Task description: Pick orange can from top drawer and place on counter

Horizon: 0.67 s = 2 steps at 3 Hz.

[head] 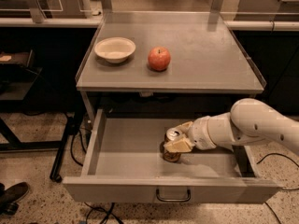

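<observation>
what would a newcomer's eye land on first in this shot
First, the white arm reaching in from the right, its gripper closing on the orange can, which stands upright in the open top drawer. After that, the red apple and the cream bowl, side by side but apart, on the left half of the counter above.
</observation>
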Available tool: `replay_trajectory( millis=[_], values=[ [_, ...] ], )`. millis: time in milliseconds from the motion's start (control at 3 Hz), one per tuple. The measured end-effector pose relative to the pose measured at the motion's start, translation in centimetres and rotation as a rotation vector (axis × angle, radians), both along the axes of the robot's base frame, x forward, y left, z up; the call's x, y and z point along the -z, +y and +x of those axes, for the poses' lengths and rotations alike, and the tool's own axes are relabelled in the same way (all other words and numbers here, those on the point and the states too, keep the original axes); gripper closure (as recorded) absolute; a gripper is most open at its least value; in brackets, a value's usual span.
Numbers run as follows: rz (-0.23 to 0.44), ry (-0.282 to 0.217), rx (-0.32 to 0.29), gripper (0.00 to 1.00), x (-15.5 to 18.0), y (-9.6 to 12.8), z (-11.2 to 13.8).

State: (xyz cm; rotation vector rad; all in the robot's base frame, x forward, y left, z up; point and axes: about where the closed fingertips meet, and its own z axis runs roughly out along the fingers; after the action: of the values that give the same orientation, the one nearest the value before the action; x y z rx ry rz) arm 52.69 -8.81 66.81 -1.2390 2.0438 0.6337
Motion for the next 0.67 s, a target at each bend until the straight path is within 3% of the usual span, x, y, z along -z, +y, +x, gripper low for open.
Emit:
replay_trajectory(
  millis=[333,667],
  values=[
    [0.001,0.000,0.000,0.84,-0.1,0.0,0.0],
    [-0.018,0.015,0.038,1.00,-2.1,-0.8,-0.7]
  ],
)
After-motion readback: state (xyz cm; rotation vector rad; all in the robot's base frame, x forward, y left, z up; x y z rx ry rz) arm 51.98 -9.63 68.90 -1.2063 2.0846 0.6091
